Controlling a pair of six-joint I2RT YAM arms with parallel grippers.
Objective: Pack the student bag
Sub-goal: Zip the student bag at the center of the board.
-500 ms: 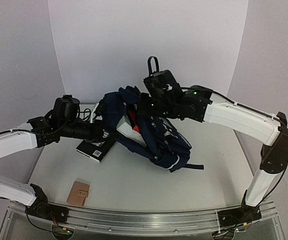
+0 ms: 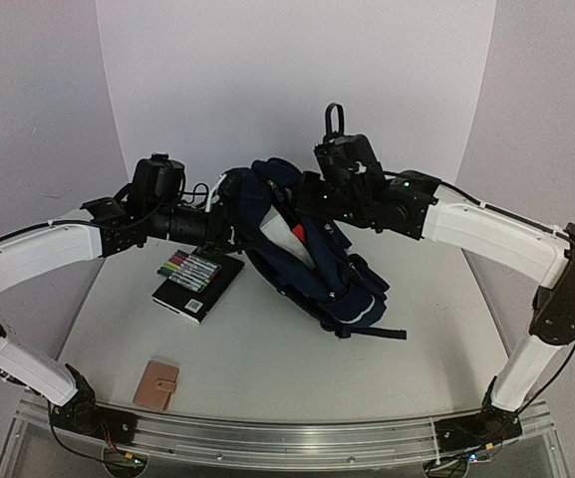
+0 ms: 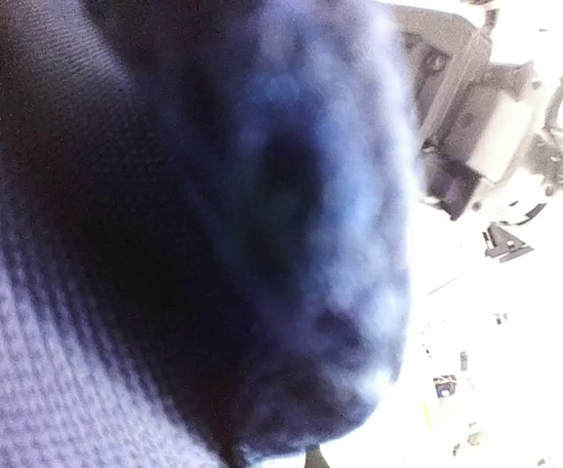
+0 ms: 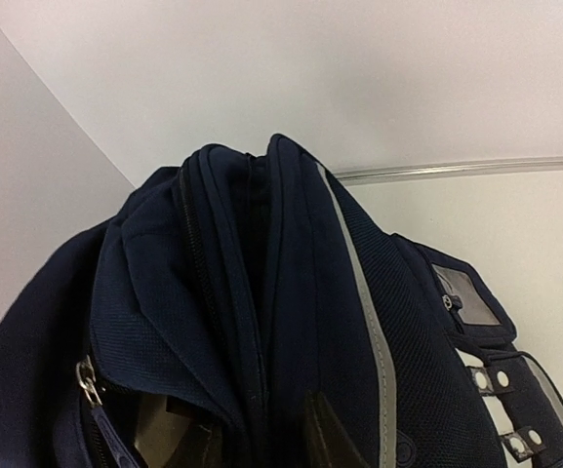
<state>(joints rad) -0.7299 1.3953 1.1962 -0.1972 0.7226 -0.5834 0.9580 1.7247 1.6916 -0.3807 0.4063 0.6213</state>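
Observation:
The student bag, dark navy with a grey stripe, lies in the middle of the table with its top held up between both arms. My left gripper is shut on the bag's upper left edge. In the left wrist view, blurred navy fabric fills most of the frame and hides the fingers. My right gripper is at the bag's top right. In the right wrist view the bag's zip seams run between its fingers, and one dark fingertip shows against the cloth. A red and white item shows in the opening.
A black book with a pack of coloured markers on it lies left of the bag, under my left arm. A tan wallet sits near the front left edge. A loose strap trails from the bag's near end.
Both arms have risen and moved toward the back, pulling the bag's top up and rightward. The marker pack on the book is now uncovered.

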